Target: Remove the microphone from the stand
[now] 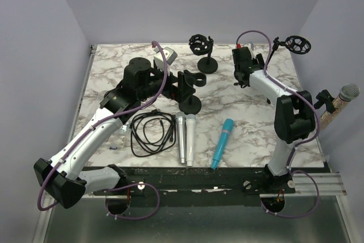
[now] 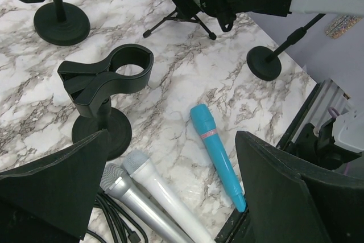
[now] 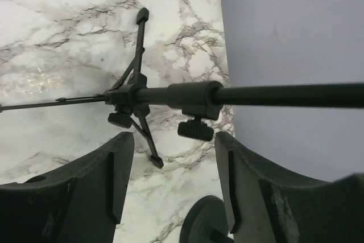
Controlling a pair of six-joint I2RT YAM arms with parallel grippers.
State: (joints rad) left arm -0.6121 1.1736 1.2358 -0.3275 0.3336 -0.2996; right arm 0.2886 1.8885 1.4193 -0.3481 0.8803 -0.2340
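Bare surface (image 1: 250, 115) is left open betw. teal mic (image 1: 223, 142) and right arm. Near-centre is blocked by cable coil (image 1: 149, 132) and two pale mics (image 1: 181, 138). Clip stand (image 2: 108, 75) is seen just ahead of spread left claw (image 2: 170, 135). Tripod pole (image 3: 256, 95) is seen crossing ahead of spread right claw (image 3: 173, 135).

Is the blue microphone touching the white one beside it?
Apart. The left wrist view shows bare marble between the blue microphone and the white microphone.
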